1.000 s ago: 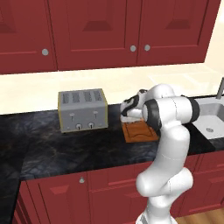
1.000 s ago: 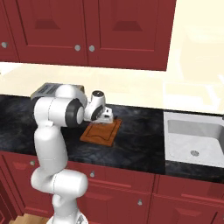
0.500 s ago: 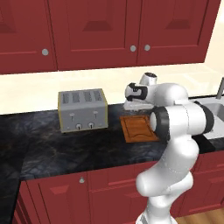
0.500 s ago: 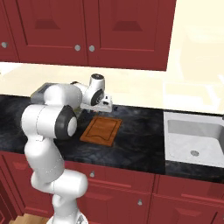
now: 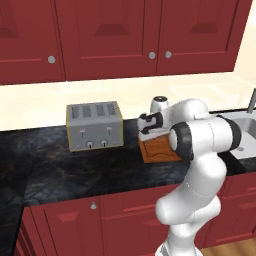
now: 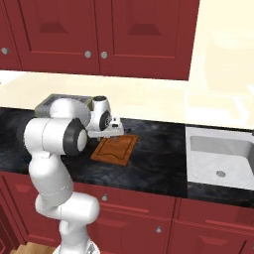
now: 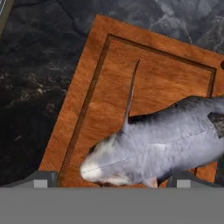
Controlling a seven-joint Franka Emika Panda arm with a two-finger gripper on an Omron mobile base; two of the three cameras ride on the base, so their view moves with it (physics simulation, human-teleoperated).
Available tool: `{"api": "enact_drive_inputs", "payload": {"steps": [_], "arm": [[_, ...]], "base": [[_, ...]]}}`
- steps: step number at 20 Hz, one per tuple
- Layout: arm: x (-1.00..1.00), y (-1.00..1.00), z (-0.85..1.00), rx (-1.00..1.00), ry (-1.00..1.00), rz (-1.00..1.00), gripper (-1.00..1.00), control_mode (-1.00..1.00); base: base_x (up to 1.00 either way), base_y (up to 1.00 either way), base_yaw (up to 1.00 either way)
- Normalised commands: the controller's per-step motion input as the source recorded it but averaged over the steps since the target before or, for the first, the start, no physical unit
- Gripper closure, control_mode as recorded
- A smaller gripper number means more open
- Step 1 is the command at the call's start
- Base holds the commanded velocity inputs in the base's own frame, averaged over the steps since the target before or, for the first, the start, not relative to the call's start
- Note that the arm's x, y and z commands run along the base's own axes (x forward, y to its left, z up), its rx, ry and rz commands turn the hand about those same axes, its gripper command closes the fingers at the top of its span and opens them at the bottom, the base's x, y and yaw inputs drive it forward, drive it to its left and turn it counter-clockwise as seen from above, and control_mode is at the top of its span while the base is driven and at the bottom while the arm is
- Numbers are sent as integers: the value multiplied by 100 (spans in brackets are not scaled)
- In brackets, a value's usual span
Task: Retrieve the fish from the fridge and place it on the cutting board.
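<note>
Left base view: gripper (image 5: 148,131) low over the board (image 5: 160,149), just right of the toaster (image 5: 94,125) on the dark counter (image 5: 75,170). Right base view: gripper (image 6: 120,130) at the board's (image 6: 116,150) far end, sink (image 6: 221,156) well apart. Hand view: fish (image 7: 159,142) lies across the board (image 7: 105,96) between the tips; grip can't be told.

Even, diffuse light is filling the rendered kitchen, with no single source showing and no glare burning out any surface. The pale wall (image 5: 45,102) is reading bright while the dark marbled counter (image 5: 75,170) is staying legible. In the hand view the fish (image 7: 166,140) is showing a thin dark fin over the cutting board (image 7: 131,78). Textures are looking soft and slightly pixelated; edges are showing no distortion.
</note>
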Motion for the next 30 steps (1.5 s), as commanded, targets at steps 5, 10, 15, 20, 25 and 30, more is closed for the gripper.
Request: {"api": "enact_drive_inputs", "payload": {"steps": [5,10,15,20,25,30], "arm": [[100,-1,-36,-2,-22,9,-100,-100],[89,-13,-63,0,-3,14,-100,-100],[73,-16,-100,0,1,13,-100,-100],[46,-31,-95,3,19,7,-100,-100],[-52,-15,-7,0,-2,0,-100,-100],[-59,-7,-25,-1,7,0,-100,-100]], "base": [[0,0,0],[0,0,0],[0,0,0],[0,0,0],[0,0,0],[0,0,0]]}}
